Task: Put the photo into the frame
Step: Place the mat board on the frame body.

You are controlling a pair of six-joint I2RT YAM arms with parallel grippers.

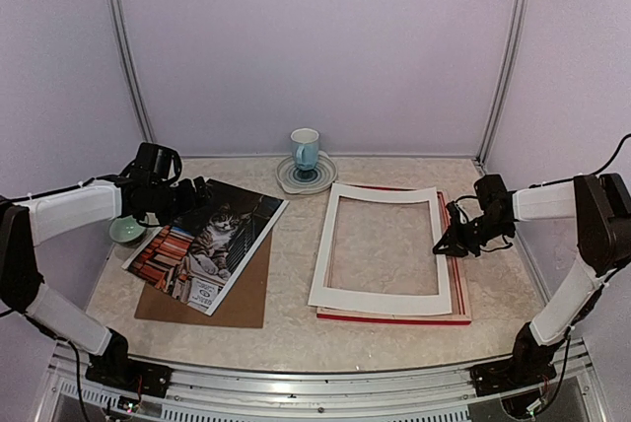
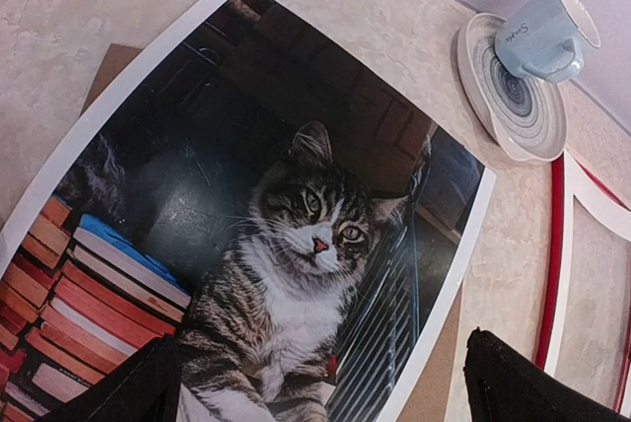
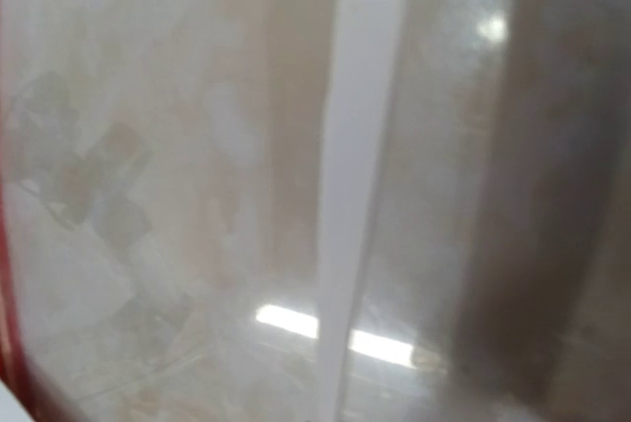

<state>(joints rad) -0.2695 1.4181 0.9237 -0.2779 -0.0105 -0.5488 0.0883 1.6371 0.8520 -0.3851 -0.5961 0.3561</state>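
The photo [image 1: 209, 245], a cat beside stacked books, lies face up at the left on a brown backing board [image 1: 237, 299]. My left gripper [image 1: 189, 197] hovers over its far left edge, open. In the left wrist view the photo [image 2: 296, 215] fills the picture, and the gripper [image 2: 325, 404] straddles its lower part with both black fingertips [image 2: 532, 387] wide apart. The red frame [image 1: 394, 316] lies flat at the right under a white mat board [image 1: 385, 296]. My right gripper [image 1: 446, 243] is shut, its tip at the mat's right edge. The right wrist view is a blur, with a red strip [image 3: 8, 343] at the left.
A pale blue cup [image 1: 305, 149] stands on a saucer [image 1: 323, 178] at the back centre, seen also in the left wrist view as the cup [image 2: 547, 33]. A small green bowl [image 1: 126, 232] sits under my left arm. Booth walls close in on three sides.
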